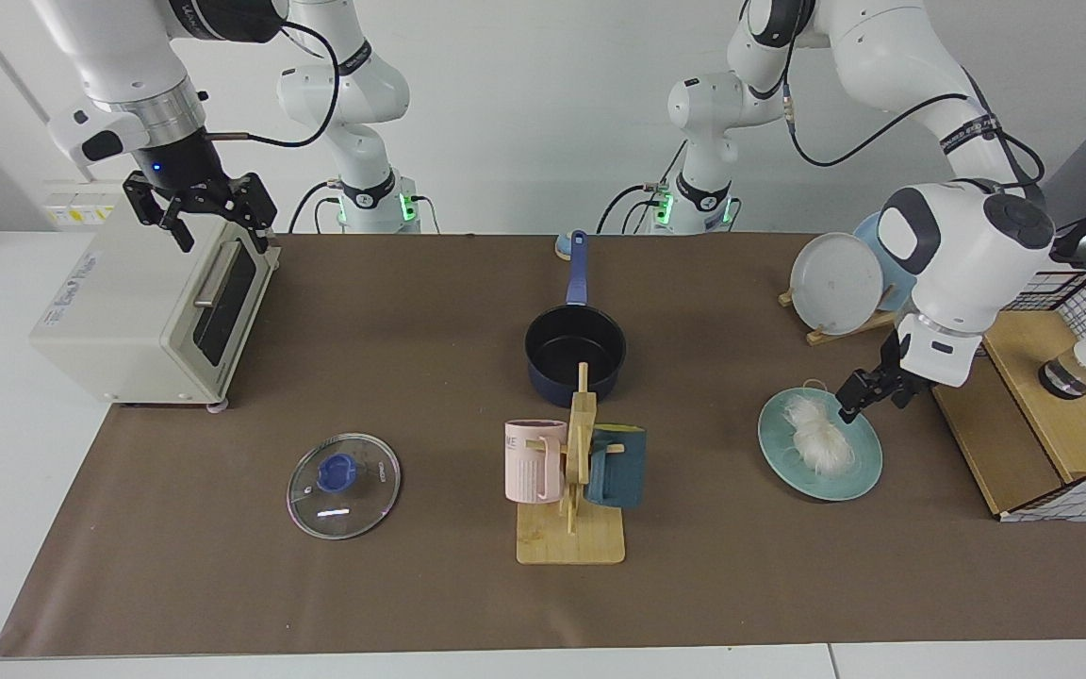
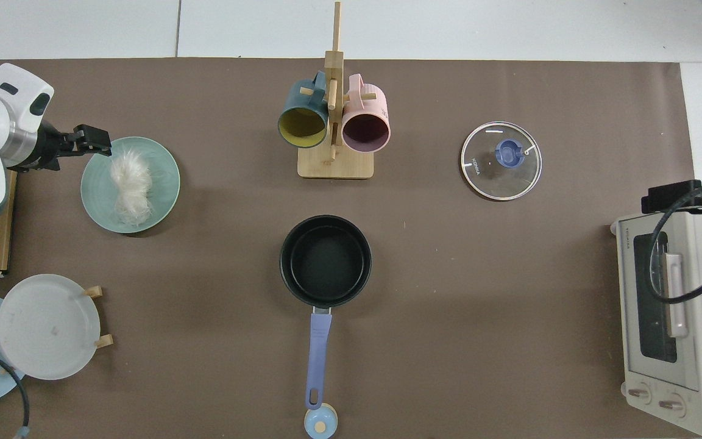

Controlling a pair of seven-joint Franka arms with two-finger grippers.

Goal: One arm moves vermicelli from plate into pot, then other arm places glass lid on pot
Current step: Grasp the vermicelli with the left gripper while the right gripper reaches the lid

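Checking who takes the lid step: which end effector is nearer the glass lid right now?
Right. The right end effector hangs above the toaster oven, behind the glass lid. The left end effector is across the table at the plate.

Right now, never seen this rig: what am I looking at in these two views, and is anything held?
Two white robot arms with two-finger grippers work at a brown-covered table. One view faces them from across the table; the other looks straight down.

The left gripper is open at the edge of the teal plate, beside the vermicelli; it holds nothing. The right gripper is open and waits above the toaster oven.

The pot sits mid-table, empty. The glass lid lies flat on the table. A mug rack stands in front of the pot and a plate rack near the left arm.
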